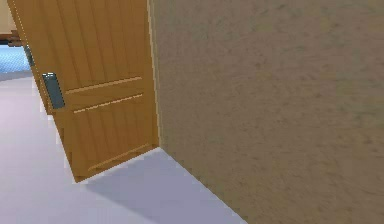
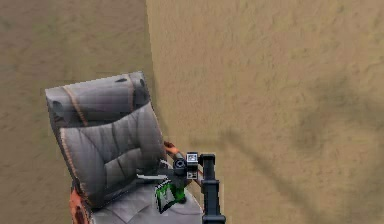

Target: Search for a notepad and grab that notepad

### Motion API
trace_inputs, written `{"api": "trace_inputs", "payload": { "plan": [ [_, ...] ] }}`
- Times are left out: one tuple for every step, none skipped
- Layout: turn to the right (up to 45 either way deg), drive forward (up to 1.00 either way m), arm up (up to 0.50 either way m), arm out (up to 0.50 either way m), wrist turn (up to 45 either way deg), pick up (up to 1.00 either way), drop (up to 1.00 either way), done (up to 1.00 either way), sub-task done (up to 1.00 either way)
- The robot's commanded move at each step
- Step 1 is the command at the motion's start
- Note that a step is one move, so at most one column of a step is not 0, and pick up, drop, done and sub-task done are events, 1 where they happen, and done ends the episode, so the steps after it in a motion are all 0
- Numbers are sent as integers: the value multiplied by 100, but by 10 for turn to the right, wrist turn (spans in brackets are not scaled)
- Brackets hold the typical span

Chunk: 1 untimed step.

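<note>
In the arm side view the dark arm (image 2: 212,200) rises from the bottom edge just right of the middle. My gripper (image 2: 172,178) sits at its far end, over the seat of a grey padded armchair (image 2: 100,135). A small flat green and white thing (image 2: 167,194), perhaps the notepad, is at the fingers, with the chair seat right behind it. I cannot tell whether the gripper holds it or whether it lies on the seat.
The armchair stands in a corner of tan rough walls (image 2: 280,90). In the forward view a wooden door (image 1: 95,80) with a metal handle plate (image 1: 53,90) stands ajar at the left, a tan wall (image 1: 270,100) is close on the right, and pale floor (image 1: 60,195) lies below.
</note>
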Motion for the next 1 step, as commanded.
{"api": "trace_inputs", "payload": {
  "plan": [
    [0,0,0,0,60,0,0,0,0]
  ]
}}
